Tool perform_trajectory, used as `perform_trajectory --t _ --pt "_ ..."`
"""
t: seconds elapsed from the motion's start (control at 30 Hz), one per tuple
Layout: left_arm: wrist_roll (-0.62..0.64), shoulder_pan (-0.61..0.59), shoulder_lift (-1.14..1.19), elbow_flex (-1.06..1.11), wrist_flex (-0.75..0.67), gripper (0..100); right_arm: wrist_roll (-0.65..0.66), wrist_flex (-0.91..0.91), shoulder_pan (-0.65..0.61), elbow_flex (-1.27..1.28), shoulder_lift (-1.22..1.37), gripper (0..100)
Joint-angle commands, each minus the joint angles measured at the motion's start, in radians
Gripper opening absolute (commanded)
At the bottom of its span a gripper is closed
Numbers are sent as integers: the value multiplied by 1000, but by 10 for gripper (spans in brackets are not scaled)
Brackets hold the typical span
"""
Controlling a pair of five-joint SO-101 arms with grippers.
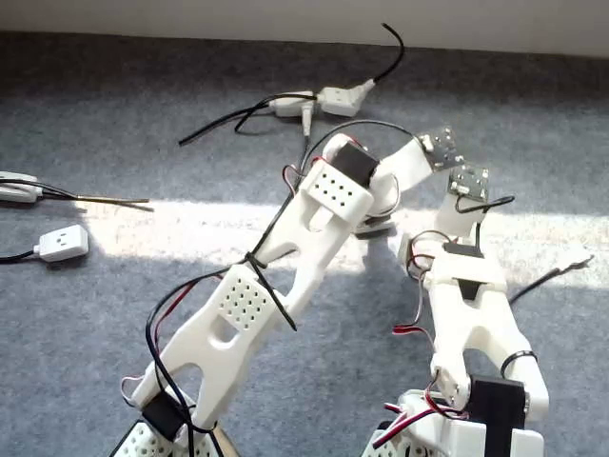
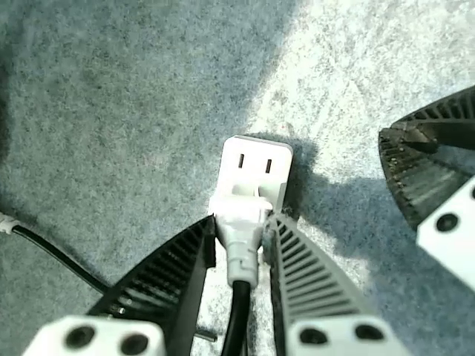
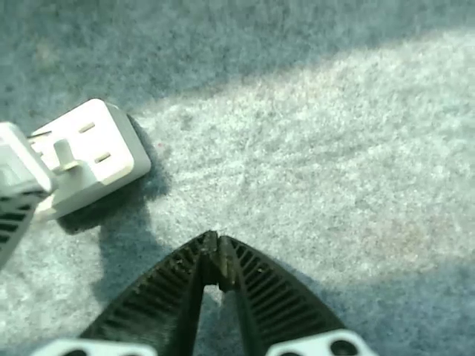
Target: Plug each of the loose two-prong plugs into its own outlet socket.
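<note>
On the grey carpet (image 1: 114, 324), the left arm (image 1: 285, 257) crosses the high view's centre, and the right arm (image 1: 471, 305) stands lower right. The left gripper (image 2: 241, 226) clasps a plug (image 2: 237, 252) touching a socket (image 2: 256, 167). The right gripper (image 3: 219, 256) is clenched, empty. A second socket (image 1: 62, 243) lies at middle left.

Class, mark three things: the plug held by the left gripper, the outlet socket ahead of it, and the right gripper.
two-prong plug (image 2: 239, 231), left wrist view, its white body.
outlet socket (image 2: 257, 165), left wrist view, its slotted face.
right gripper (image 3: 217, 258), right wrist view, between its shut fingertips.
</note>
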Motion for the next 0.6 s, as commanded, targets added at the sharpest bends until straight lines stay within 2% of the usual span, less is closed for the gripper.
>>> perform_trajectory --t 0.0,0.13,0.57 --pt "-6 36 -8 -35 6 6 -12 -18 8 -38 -7 7" --pt "28 41 -27 -64 6 6 -12 -18 8 -39 -7 7" --pt "25 38 -19 -36 -38 6 -12 -16 10 -39 -7 7"
